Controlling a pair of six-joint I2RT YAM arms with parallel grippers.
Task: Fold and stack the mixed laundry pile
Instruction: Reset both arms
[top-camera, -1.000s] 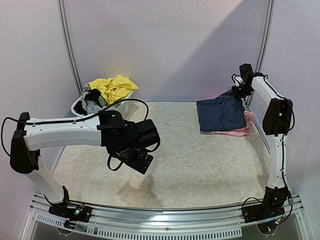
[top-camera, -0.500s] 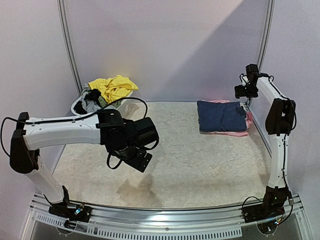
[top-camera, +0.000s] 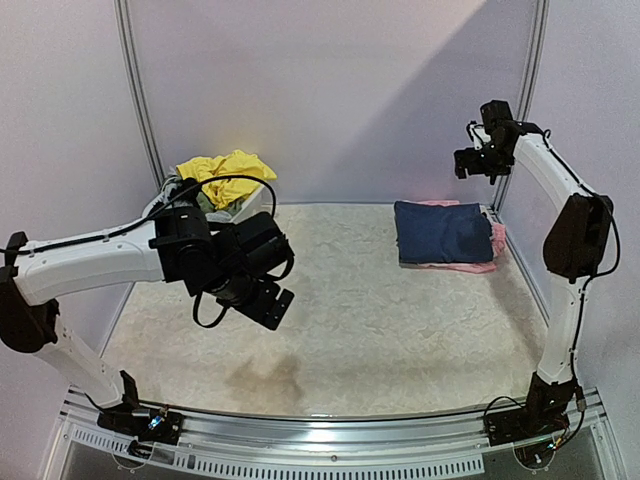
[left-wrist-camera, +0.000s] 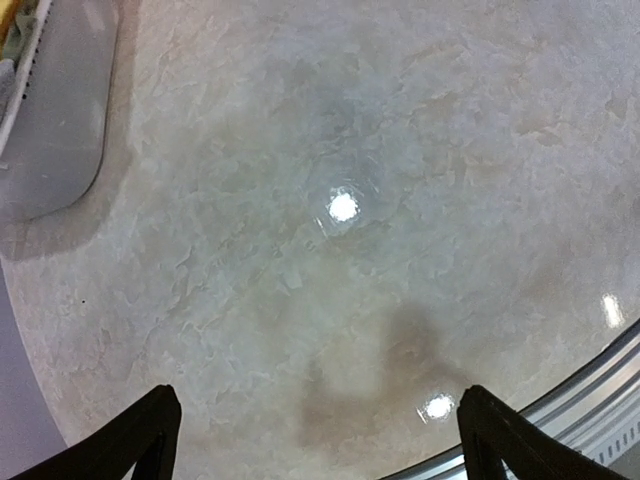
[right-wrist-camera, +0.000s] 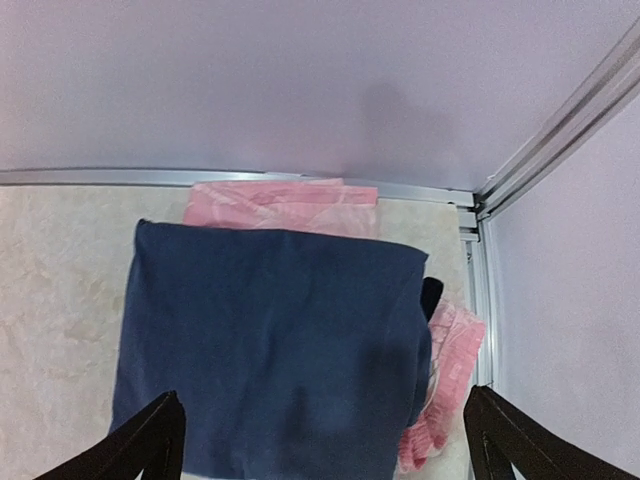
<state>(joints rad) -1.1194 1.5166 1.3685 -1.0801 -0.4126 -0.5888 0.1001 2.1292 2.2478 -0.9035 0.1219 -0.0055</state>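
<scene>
The right gripper (top-camera: 463, 164) hangs with its jaws spread wide and nothing between them. Directly below it lies a folded navy garment (right-wrist-camera: 270, 340), a flat, near-square slab of matte knit cloth with soft corners and no lettering showing. Under the navy piece lies a pale pink patterned piece (right-wrist-camera: 285, 200). It sticks out past the navy piece's far edge and to the gripper's right. It looks thinner, has a faint mottled print, and its right edge is bunched into wrinkles. Both rest on the table (top-camera: 380, 320), a glossy beige top with cloudy, stone-like marbling.

The left gripper (left-wrist-camera: 315, 440) is likewise splayed wide and empty, hovering over bare tabletop where lamp glints show. Ahead of it and to its left stands a white plastic tub (left-wrist-camera: 50, 130) with a smooth, rounded wall. A crumpled yellow garment (top-camera: 228, 172) is heaped over its rim, and darker cloth (top-camera: 197, 196) is tucked beneath it, too bunched to tell apart.
</scene>
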